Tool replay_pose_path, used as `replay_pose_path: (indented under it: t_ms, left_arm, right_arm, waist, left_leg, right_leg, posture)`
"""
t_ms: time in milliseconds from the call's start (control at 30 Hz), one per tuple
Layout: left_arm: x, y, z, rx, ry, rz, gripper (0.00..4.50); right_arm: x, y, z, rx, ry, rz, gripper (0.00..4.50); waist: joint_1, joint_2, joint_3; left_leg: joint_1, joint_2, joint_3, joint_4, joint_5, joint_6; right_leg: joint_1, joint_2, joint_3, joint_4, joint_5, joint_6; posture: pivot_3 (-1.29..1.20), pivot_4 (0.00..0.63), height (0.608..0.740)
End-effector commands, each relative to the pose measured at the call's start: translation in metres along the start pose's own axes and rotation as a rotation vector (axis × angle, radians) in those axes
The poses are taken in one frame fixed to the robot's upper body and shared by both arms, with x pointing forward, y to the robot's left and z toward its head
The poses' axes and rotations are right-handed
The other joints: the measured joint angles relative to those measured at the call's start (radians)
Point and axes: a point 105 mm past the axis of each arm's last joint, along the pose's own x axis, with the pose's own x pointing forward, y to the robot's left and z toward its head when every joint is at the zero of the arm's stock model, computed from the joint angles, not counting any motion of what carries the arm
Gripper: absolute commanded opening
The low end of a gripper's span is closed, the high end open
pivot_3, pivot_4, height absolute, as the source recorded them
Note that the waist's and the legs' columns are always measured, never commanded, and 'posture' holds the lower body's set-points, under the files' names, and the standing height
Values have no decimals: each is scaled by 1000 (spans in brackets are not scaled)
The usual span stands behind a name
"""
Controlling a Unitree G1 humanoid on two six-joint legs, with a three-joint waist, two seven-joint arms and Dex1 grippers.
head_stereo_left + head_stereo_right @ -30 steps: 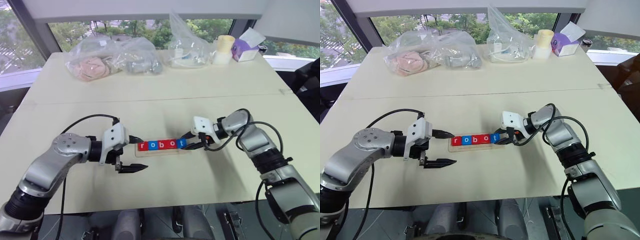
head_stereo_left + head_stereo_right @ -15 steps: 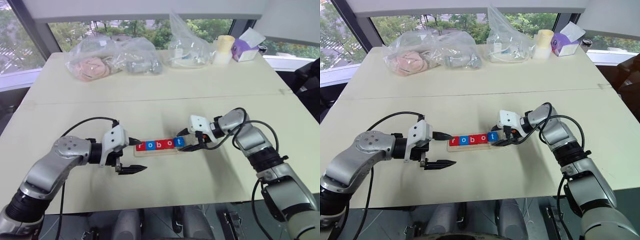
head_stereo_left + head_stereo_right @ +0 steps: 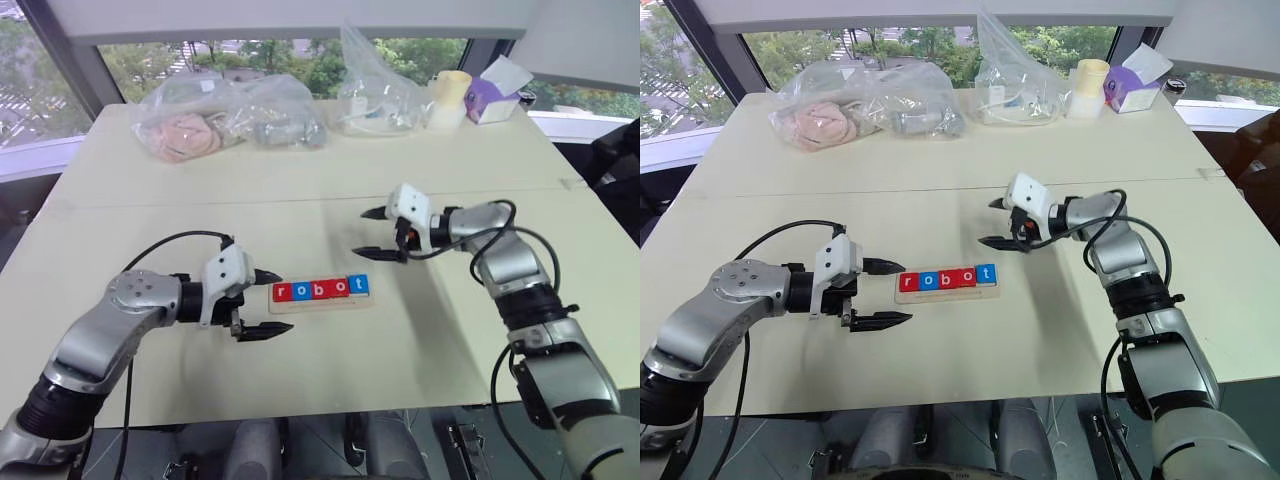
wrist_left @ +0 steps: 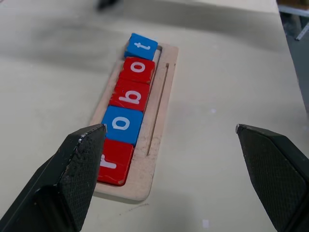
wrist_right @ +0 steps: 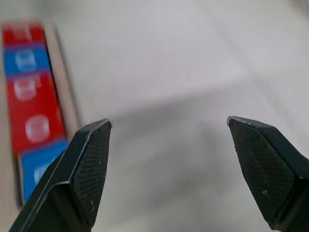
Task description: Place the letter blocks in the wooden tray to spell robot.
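- Task status: all five letter blocks (image 3: 320,289) sit in a row in the wooden tray (image 3: 322,301), reading r, o, b, o, t from the robot's left to its right. By colour they run red, blue, red, red, blue.
- Location: the tray lies on the cream table (image 3: 300,200), near the front edge and between the two arms.
- Fit: in the left wrist view the blue t block (image 4: 141,47) sits slightly askew at the far end of the row, its outer corner close to the tray's end. The other four lie square and touching one another. Whether the t is fully down in the slot cannot be told.
- Judgement: the word is spelled and placement appears complete. At most a small straightening of the t remains.
- Right gripper (image 3: 378,233): fingers spread apart, nothing between them. It hangs above the table, beyond the tray's t end and clear of the blocks.
- Left gripper (image 3: 269,303): fingers spread wide, holding nothing. It sits just beside the tray's r end, one finger behind the red r block (image 4: 112,161) and the other in front of the tray. Contact with the tray cannot be confirmed.
- Background: clear plastic bags (image 3: 225,118) and a tissue box (image 3: 490,95) stand along the far edge, well apart from the work.
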Motion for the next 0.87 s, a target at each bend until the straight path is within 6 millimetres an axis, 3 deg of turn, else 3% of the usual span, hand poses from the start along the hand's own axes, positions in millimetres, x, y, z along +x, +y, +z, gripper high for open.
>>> replay_pose_path:
  t_ms: [33,200,500,600,667,733,867]
  left_arm:
    - [-4,-2,13,41,-22,-11,4500]
    - [-4,-1,13,37,-20,-6,4500]
    - [-4,5,12,22,-27,25,4500]
    - [-8,11,13,-13,-35,56,4500]
    - [-15,10,10,-27,-21,65,4500]
    - [-24,9,7,-59,-17,75,4500]
    - [-44,5,-7,-118,25,113,4500]
  right_arm:
    - [1,2,3,-41,-12,-1,3927]
    - [4,12,10,-21,-68,47,3927]
    - [-3,-5,7,-47,-46,-62,3927]
    - [-21,-24,8,-45,-49,-174,3927]
    - [-40,-23,14,4,-81,-195,3927]
    - [-56,-7,16,64,-94,-157,3927]
    - [-83,56,6,221,-29,-1,3927]
  waist:
    - [-3,0,0]
    - [-2,0,0]
    - [0,0,0]
    - [0,0,0]
    - [2,0,0]
    - [4,0,0]
    - [13,0,0]
  left_leg:
    - [0,0,0,0,0,0]
    - [1,1,-1,0,0,0]
    - [1,0,0,0,0,0]
    - [0,0,0,0,0,0]
    - [0,0,0,0,0,0]
    - [0,0,0,0,0,0]
    - [1,0,-1,-3,-1,0]
  right_leg:
    - [0,0,0,0,0,0]
    - [-1,1,0,1,0,0]
    - [0,1,0,1,0,0]
    - [0,1,0,1,0,0]
    - [-1,1,0,1,0,0]
    - [-1,0,0,1,0,0]
    - [0,0,0,1,-2,0]
  posture:
    - [0,150,740]
    - [0,150,740]
    - [0,150,740]
    - [0,150,740]
    - [0,150,740]
    - [0,150,740]
    - [0,150,740]
